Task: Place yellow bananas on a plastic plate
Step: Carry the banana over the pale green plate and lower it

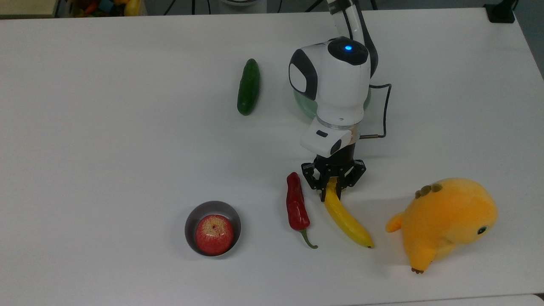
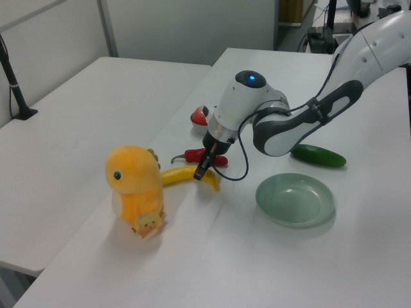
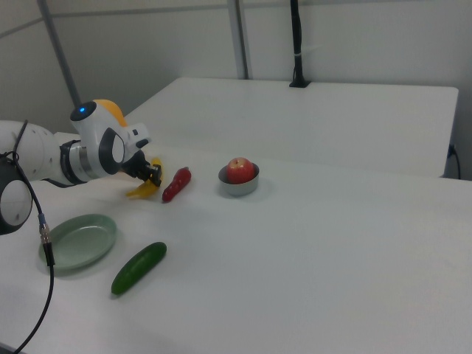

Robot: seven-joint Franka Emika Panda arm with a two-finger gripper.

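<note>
Banana (image 1: 346,217) lies on the white table (image 1: 127,148), not on the plate. In the top view it runs from about 11 o'clock at the gripper to 5 o'clock, dark tip at the 5 o'clock end. Gripper (image 1: 332,192) is pinched onto the banana's upper end, fingers tight on both sides. Red chili pepper (image 1: 296,208) sits just beside the banana at its 9 o'clock, apart from it. Orange-yellow plush toy (image 1: 446,221) is near, at the banana's 3 o'clock. Mint-green plate (image 2: 295,199) is bare; in the top view it lies at the gripper's 12 o'clock, mostly under the arm. Grey bowl (image 1: 192,221) holds a red apple (image 1: 214,234), at the chili's 8 o'clock. Cucumber (image 1: 248,86) is at the plate's 9 o'clock.
</note>
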